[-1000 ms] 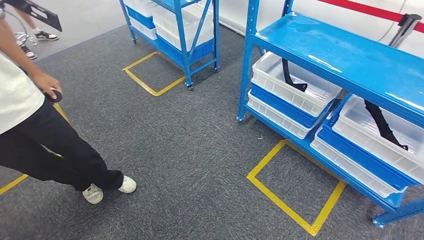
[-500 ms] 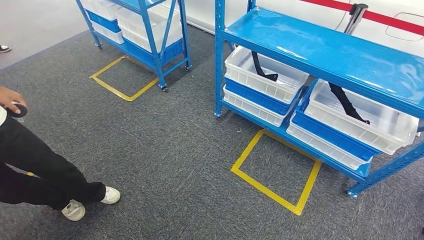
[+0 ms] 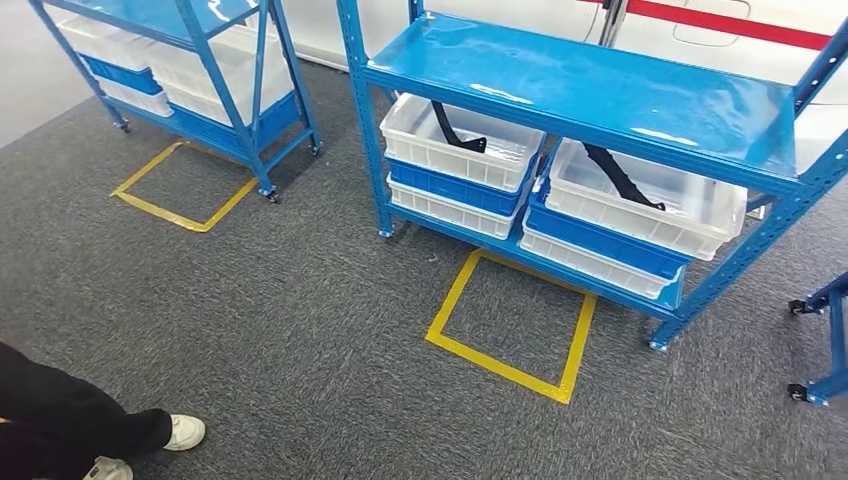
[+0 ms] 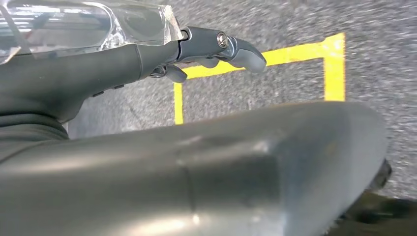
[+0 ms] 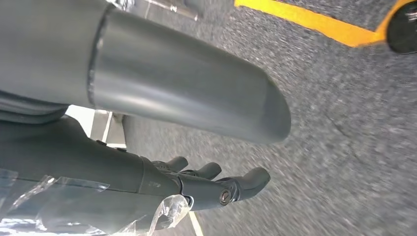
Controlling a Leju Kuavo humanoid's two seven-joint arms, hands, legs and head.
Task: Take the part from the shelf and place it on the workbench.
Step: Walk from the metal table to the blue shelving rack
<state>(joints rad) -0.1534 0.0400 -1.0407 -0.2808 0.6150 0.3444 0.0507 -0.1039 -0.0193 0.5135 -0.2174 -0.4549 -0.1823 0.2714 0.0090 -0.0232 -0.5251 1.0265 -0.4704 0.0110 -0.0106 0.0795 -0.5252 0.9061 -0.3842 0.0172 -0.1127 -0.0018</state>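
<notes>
Nearest you, grey carpet [image 3: 300, 330] runs across the floor, with a person's black trouser leg [image 3: 60, 420] and white shoe [image 3: 185, 432] at the lower left corner. Just ahead, a yellow tape square [image 3: 510, 320] marks the floor in front of the blue shelf [image 3: 590, 85]. On its lower level sit stacked white and blue bins; the left bin [image 3: 460, 145] holds a black part [image 3: 455, 132], and the right bin [image 3: 650, 200] holds a second black part [image 3: 620, 175]. Further left stands another blue shelf [image 3: 200, 70] on castors with its own tape square [image 3: 185, 190], and a red barrier band [image 3: 740, 22] runs along the back wall. Your left robot hand [image 4: 216, 46] hangs over the carpet and tape with its fingers apart and lightly curled, holding nothing; your right robot hand [image 5: 211, 184] looks the same, though motion blur makes the fingertips hard to read. Compared with a second ago, the whole view has swung: the camera has turned, the shelf now sits closer to centre, and the person has slid almost out of frame.
</notes>
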